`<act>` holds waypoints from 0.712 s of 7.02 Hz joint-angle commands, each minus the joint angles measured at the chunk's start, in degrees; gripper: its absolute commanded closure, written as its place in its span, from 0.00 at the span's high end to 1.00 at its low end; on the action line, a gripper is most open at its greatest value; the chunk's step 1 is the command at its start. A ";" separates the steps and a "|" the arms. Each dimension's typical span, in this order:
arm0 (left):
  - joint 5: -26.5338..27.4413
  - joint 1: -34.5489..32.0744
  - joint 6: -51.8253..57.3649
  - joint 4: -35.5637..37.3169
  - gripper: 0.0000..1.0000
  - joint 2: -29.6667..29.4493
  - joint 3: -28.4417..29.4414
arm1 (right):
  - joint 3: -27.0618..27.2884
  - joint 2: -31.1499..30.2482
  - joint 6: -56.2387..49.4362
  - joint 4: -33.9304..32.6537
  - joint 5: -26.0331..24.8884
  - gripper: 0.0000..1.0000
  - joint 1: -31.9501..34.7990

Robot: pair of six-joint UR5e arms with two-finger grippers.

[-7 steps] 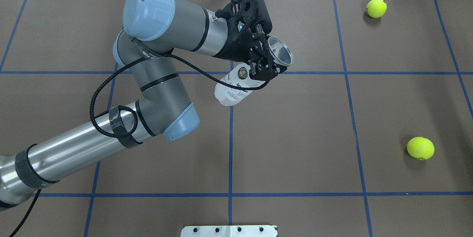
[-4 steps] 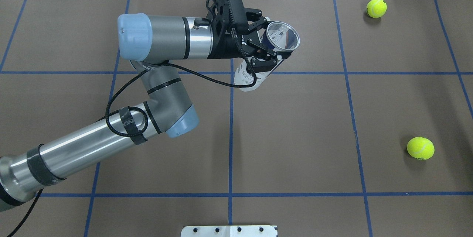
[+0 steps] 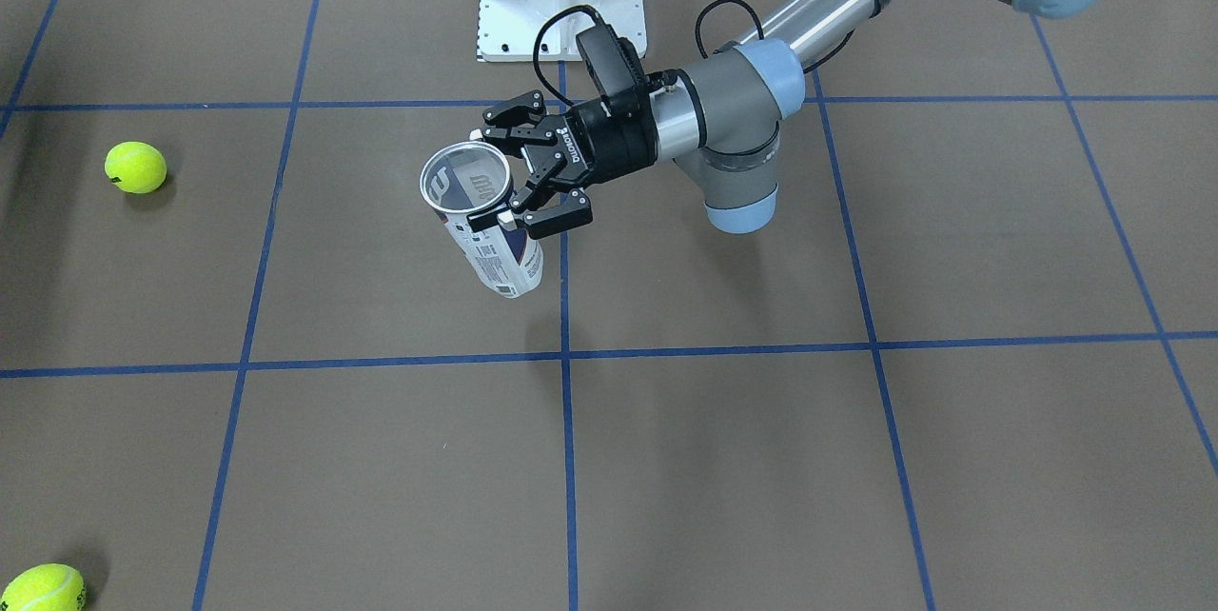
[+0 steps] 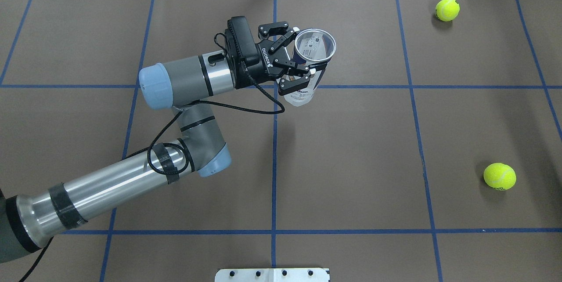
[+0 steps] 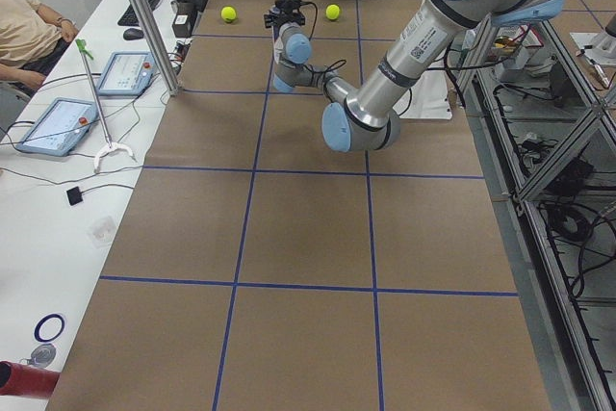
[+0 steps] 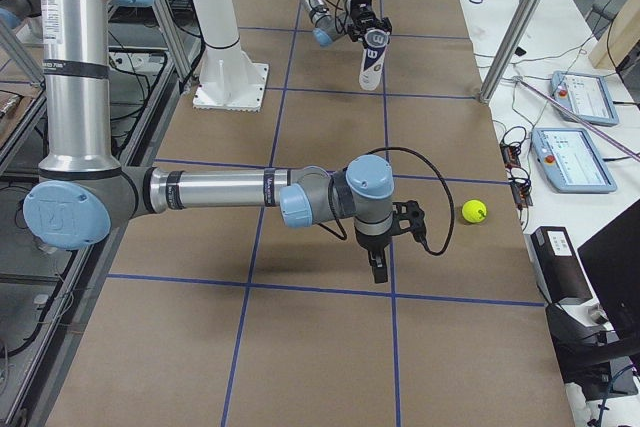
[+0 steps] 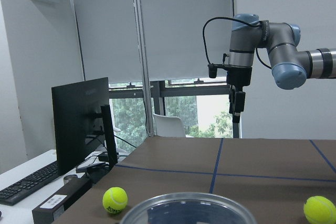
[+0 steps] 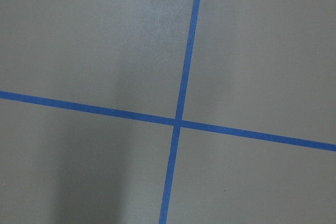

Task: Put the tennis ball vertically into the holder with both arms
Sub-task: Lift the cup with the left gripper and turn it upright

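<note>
My left gripper [image 4: 303,59] is shut on the holder [image 4: 314,45], a clear can with a white and navy label. It holds the can off the table, nearly upright, open mouth up. The can looks empty. In the front view the left gripper [image 3: 497,178] clamps the holder [image 3: 495,254] just below its rim. The holder's rim [image 7: 189,207] fills the bottom of the left wrist view. Two tennis balls [image 4: 447,9] [image 4: 499,176] lie on the table at the right. My right gripper [image 6: 378,262] hangs pointing down over the table near a ball [image 6: 474,210]; I cannot tell if it is open.
A white pedestal base [image 4: 272,274] sits at the table's near edge. Blue tape lines [image 8: 178,121] cross the brown table under the right wrist. Operator tablets [image 6: 580,157] and a monitor [image 7: 81,124] stand beyond the table's far edge.
The left wrist has turned and drawn back to the left. The holder has swung from a steep tilt to nearly upright, mouth up, still gripped. The balls have not moved.
</note>
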 commanded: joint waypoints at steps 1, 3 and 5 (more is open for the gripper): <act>1.67 1.69 0.37 -5.99 0.68 0.87 4.96 | 0.48 0.15 0.06 0.00 1.05 1.00 0.00; 1.67 3.10 2.03 -6.00 0.68 0.88 6.63 | 1.79 0.59 6.16 0.08 4.04 1.00 0.00; 1.76 3.19 2.22 -6.00 0.68 0.88 6.99 | 4.43 0.24 13.41 0.17 6.32 1.00 -0.70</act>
